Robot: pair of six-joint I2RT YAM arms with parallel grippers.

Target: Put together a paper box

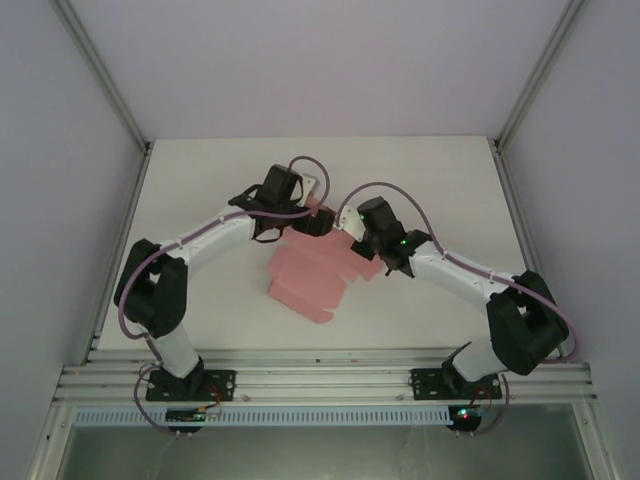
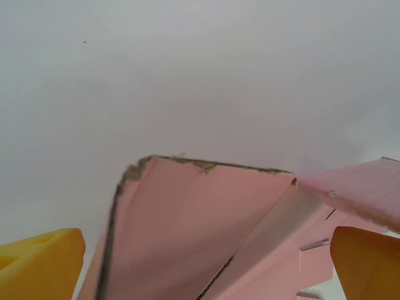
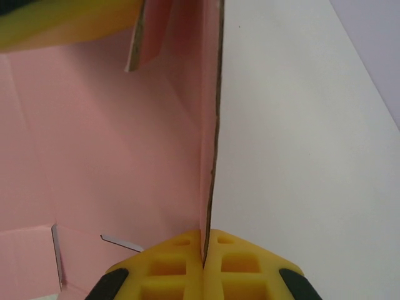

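Matte white table [image 1: 200, 180], creased pink paper box [image 1: 310, 280]

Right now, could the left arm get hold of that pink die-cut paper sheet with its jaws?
Probably yes: the left arm has its jaws wide open, and a raised flap of the pink die-cut paper sheet appears to sit between them. Nothing seems to block it.

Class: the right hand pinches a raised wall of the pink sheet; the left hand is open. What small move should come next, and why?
Probably close the left hand on the raised flap of the paper box. That flap sits between its open yellow fingers, while the right hand is shut on an upright wall, so the sheet looks steadied for a second grip.
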